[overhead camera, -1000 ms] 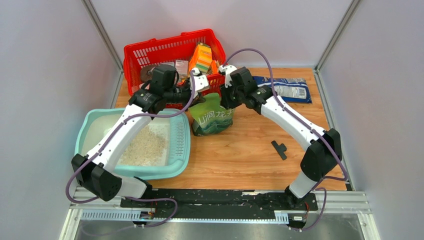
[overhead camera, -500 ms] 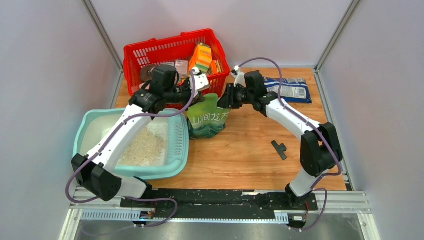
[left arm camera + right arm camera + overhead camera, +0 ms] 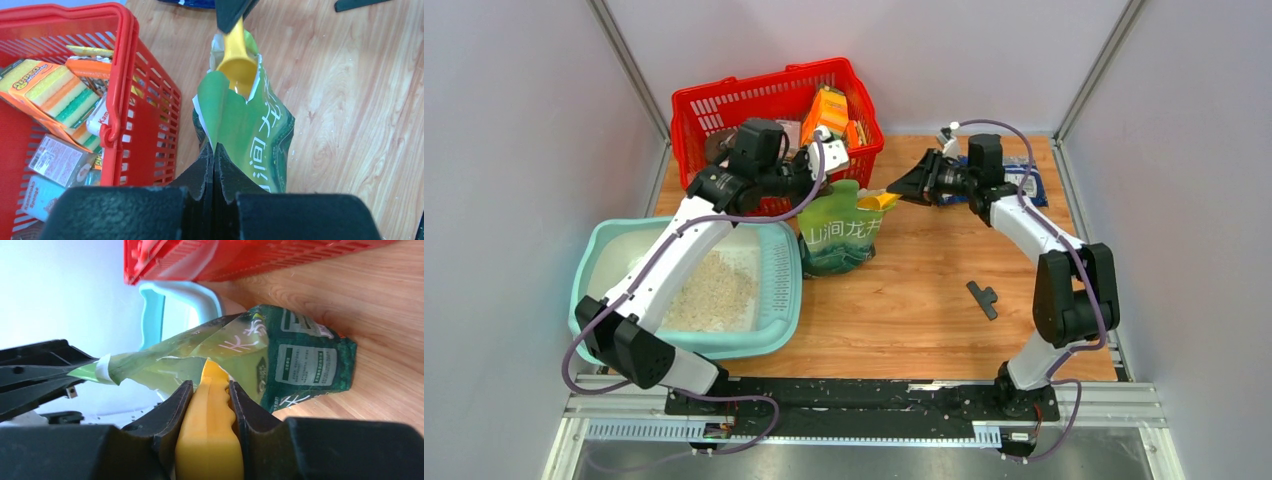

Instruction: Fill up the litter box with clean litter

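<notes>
Seen from above, the right hand (image 3: 902, 188) has drawn back from the green bag (image 3: 839, 240), holding the yellow scoop (image 3: 876, 200) with its bowl at the bag's torn mouth. The left hand (image 3: 828, 172) pinches the bag's top. Down-left of that hand, the litter box (image 3: 754, 345) holds a grainy heap of clean litter (image 3: 714, 290); more scooping looks due. In the left wrist view the fingers are shut on glossy, crinkled film, with the red mesh basket (image 3: 122, 75) to the left and no grains visible in the smooth bowl ahead. In the right wrist view the fingers are clamped on the scoop's handle.
</notes>
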`<state>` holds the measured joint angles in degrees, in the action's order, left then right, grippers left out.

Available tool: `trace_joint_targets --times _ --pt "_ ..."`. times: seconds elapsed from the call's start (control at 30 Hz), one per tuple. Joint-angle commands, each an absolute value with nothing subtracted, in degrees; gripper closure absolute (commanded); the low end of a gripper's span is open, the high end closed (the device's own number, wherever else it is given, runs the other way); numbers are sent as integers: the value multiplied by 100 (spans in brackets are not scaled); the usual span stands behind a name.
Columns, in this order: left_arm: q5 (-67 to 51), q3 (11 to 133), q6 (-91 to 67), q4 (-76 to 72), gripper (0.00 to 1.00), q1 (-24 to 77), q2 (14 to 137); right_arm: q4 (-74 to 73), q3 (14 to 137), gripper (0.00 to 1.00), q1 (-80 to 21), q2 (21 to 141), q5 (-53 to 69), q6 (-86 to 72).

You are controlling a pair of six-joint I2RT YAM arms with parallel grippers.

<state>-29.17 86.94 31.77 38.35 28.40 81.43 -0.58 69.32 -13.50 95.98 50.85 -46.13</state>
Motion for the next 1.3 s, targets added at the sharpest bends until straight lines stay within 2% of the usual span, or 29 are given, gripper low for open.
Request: trace_joint_targets --times 0.0,0.27,0.43,0.9,1.07,1.17,1.27 --pt "-2997 9474 2988 2656 100 2830 7998 597 6786 100 -1037 9282 5519 -5379" --pt "-2883 9721 3497 2636 100 2839 8086 1204 6609 100 -616 9439 6284 -6151" --pt "-2813 9721 3822 2900 100 2848 8025 2214 6469 100 -457 9615 6731 -6916" --pt "-2443 9220 4043 2962 100 2856 7717 3357 5775 100 -53 9536 6715 -8007" --pt "-2400 9141 4096 2988 100 2856 7708 3779 5520 100 -53 9614 7048 -8094" --pt "-2391 9141 4113 3041 100 2856 7708 4892 5449 100 -53 9877 7127 -8830" --pt "-2356 9184 4113 3085 100 2856 7734 5167 5546 100 158 10115 7304 -8762"
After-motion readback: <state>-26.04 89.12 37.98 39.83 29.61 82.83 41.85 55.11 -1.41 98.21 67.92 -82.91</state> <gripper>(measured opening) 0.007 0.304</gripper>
